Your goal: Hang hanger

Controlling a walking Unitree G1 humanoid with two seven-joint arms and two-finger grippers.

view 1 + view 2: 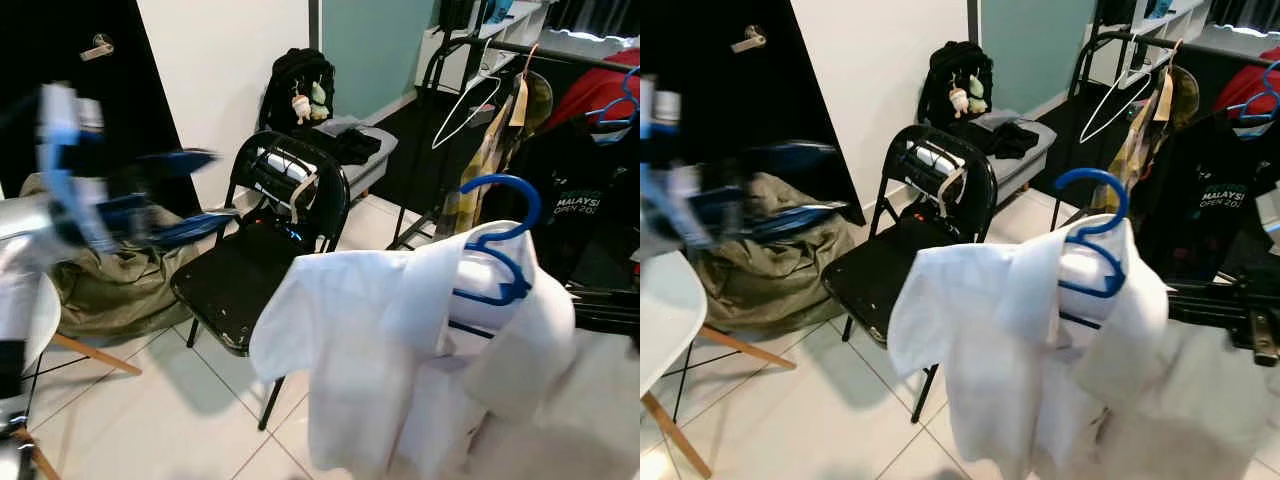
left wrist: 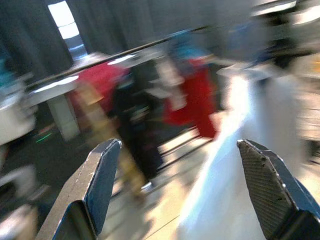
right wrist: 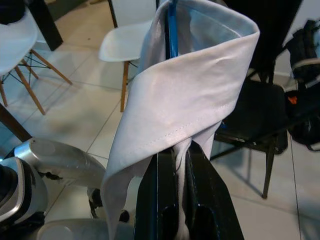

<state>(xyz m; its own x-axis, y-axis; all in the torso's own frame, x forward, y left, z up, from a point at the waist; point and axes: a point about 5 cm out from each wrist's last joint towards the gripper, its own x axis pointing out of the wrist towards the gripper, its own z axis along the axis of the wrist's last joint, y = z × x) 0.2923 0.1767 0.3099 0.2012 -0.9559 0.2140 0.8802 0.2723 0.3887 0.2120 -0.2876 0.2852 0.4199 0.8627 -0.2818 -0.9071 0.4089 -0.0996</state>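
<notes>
Pinching the folded collar of the white shirt (image 3: 190, 100) between the right gripper (image 3: 181, 165) fingers, clamped tight on the cloth with the blue hanger (image 1: 497, 250) running up inside the fold. Holding that hanger and shirt in mid-air, above the tiled floor (image 1: 180, 410), just in front of the black folding chair (image 1: 262, 250) and short of the clothes rack (image 1: 560, 55). Draping well below the hanger, sleeves hanging loose. Raising the left gripper (image 2: 180, 190) at the left side, blurred in the eye views, fingers spread wide apart and empty in the left wrist view. Facing, on the rack, a white hanger (image 1: 465, 105), a black printed shirt (image 1: 575, 195) and a red garment (image 1: 600, 90). Sitting behind the chair, a black backpack (image 1: 297, 85); slumping against the wall, an olive bag (image 1: 115, 280).
</notes>
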